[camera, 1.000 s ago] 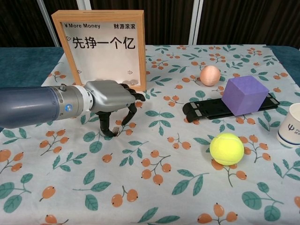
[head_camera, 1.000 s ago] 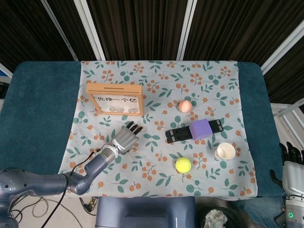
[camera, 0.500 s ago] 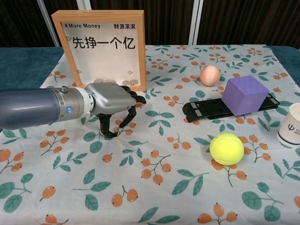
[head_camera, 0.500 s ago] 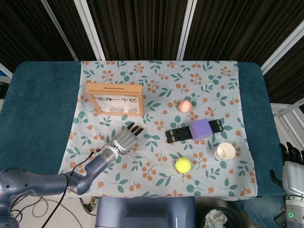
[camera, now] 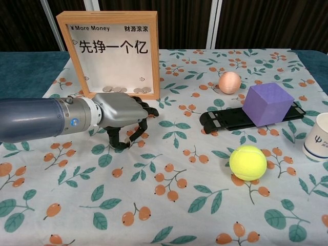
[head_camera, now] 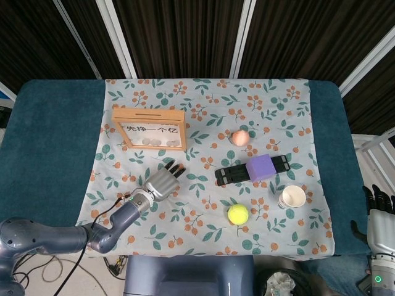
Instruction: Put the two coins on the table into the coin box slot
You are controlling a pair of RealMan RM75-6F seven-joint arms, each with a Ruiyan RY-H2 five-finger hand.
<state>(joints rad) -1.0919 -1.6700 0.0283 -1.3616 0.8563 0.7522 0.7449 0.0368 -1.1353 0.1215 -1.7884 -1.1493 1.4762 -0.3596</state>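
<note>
The coin box stands near the back left of the desk. Its front says "More Money" at the top, with big Chinese words under it. Some coins lie at the bottom inside it. The left robot hand is just in front of the box, low over the flowery cloth. Its fingers curl down and the tips touch the cloth. I cannot tell if it holds a coin. The right robot hand is off the right edge of the desk, well away from the box; I cannot tell how open it is. The paper cup has a small blue mark on it.
</note>
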